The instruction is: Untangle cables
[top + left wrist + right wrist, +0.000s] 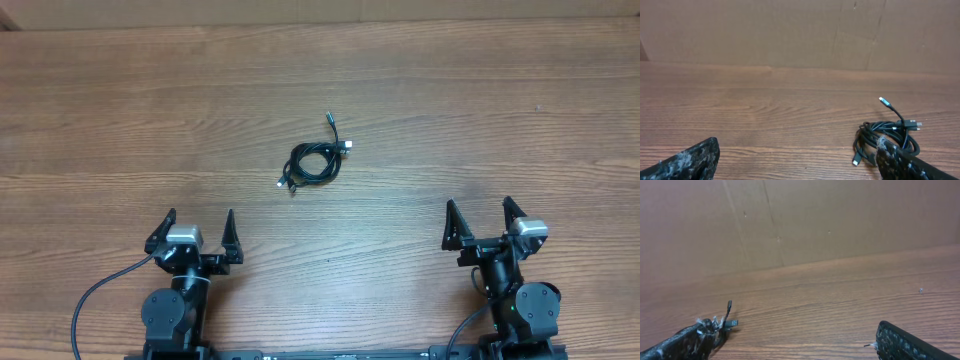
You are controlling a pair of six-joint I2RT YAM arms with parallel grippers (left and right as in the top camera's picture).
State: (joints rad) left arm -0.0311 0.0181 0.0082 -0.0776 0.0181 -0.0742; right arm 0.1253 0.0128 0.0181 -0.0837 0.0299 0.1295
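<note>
**Q.** Which step of the task is shown?

**A.** The opening one, by my reading. The cables lie as one small coiled knot near the middle of the worktop, with several plug ends sticking out of the coil. The left fingers and the right fingers are both spread wide and hold nothing. Each pair sits near its own base at the near edge, well apart from the knot.

**Q.** What does the next move call for?

**A.** Probably a reach forward and inward by both arms. One pair would pin or lift the coil while the other takes a free plug end and draws it out. The strands are thin and lie flat on the wood, so the fingers would need to close low and precisely.

**Q.** What else is present, and does anything obstruct?

**A.** A cardboard wall stands behind the worktop. Thick black wires run from the arm bases, clear of the knot. Nothing lies between either arm and the cables. In the left wrist view one finger's tip covers part of the coil.
</note>
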